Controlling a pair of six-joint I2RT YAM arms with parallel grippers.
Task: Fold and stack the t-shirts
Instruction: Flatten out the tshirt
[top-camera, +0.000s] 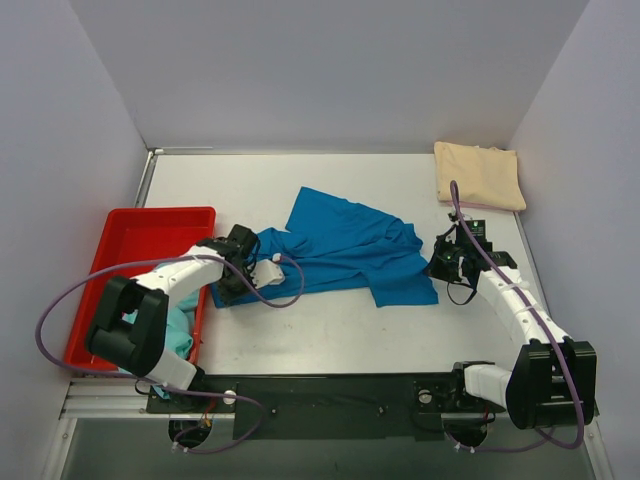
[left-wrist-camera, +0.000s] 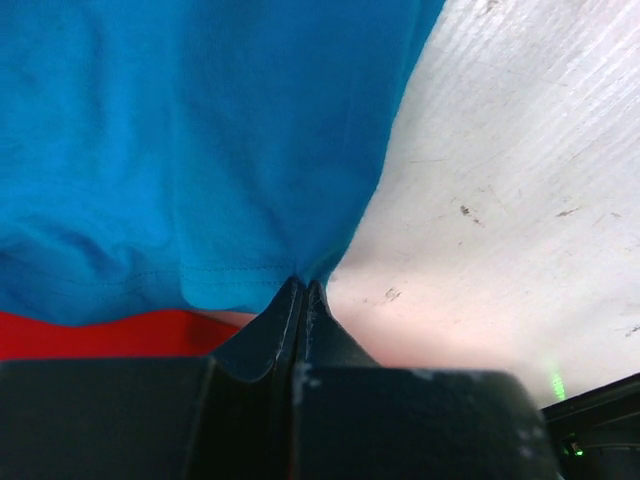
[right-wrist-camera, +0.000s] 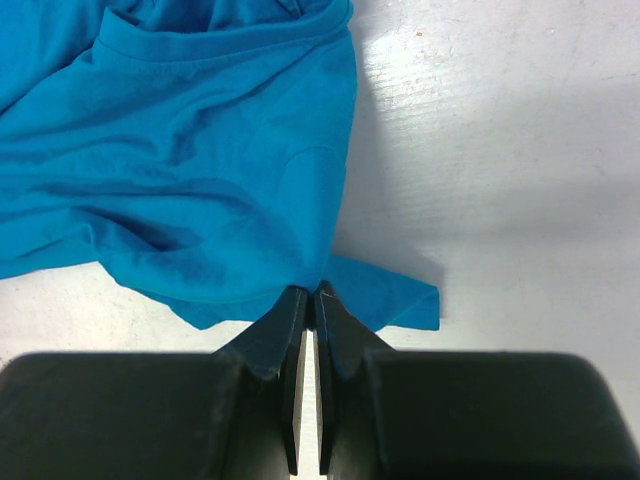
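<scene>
The white table (top-camera: 300, 340) carries the deep blue t-shirt (top-camera: 345, 250), which lies rumpled and half spread at its centre, the one being worked. The red tray (top-camera: 140, 235) sits at 9 o'clock as the supply bin. The cream t-shirt (top-camera: 478, 175) lies folded at 1 o'clock, probably the start of the stack. The teal t-shirt (top-camera: 180, 335) waits bunched in the tray's near end. The left gripper (left-wrist-camera: 302, 290) is clenched on the blue shirt's hem at its 8 o'clock edge. The right gripper (right-wrist-camera: 312, 296) pinches the shoulder at 4 o'clock. Two opposite grips likely serve to stretch the cloth flat before folding.
</scene>
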